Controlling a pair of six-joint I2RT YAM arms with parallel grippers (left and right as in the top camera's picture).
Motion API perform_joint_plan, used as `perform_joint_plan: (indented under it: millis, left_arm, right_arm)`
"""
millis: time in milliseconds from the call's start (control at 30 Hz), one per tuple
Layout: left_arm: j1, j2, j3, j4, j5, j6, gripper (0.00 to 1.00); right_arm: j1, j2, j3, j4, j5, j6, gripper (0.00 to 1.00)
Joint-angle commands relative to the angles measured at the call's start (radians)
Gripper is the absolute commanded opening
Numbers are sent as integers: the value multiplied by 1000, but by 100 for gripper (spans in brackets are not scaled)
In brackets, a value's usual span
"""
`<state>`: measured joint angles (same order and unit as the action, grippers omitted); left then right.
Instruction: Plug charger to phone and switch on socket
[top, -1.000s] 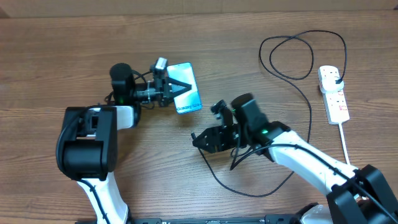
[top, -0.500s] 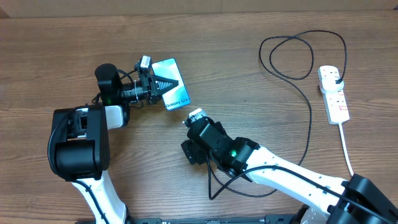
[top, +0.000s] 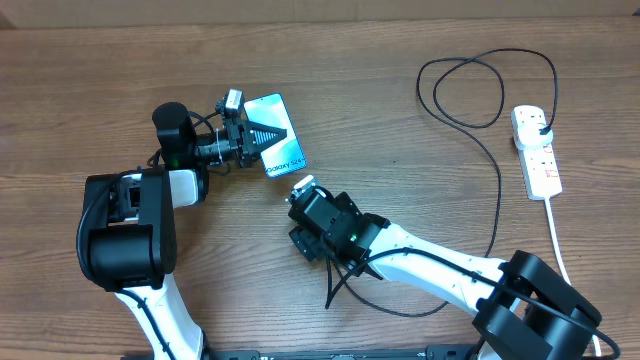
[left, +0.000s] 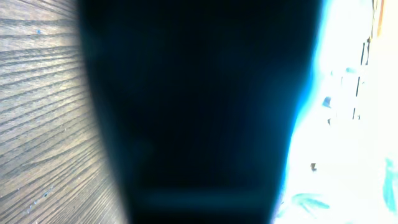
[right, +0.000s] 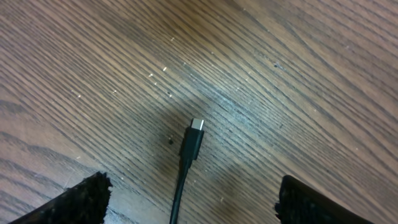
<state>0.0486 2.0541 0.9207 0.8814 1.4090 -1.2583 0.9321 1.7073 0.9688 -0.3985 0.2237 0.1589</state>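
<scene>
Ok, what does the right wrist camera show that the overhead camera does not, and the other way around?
Only the right wrist view: the small plug tip, lying flat on the wood between the open fingers of the right gripper, touched by neither. From above, the arm hides it.

Only the overhead view: the phone with the left gripper closed on it, the white power strip at the far right, and the long loop of the black cable.

Both: the black cable and the wooden table.
</scene>
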Motion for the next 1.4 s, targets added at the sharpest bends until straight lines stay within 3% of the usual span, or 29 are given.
perform_joint_plan:
  millis: [0,467,600,767,1200,1367]
  left_arm:
    - [5,-4,-2,5,5,33,4]
    - [5,-4,-2,5,4,32,4]
    - [5,-4,-2,5,4,32,4]
    - [5,-4,-2,5,5,32,4]
    - [5,-4,-2,5,14,32,4]
    - [5,-4,-2,5,13,32,4]
  right_arm:
    - [15,14,24,2,-2,-28,82]
    - [59,101,29,39,3,-52,73]
    - [52,102,28,61,3,-53,64]
    - [48,106,28,79,3,-52,43]
    - [-6,156,28,92,3,-52,45]
    - [-39,156,28,87,-44,-52,39]
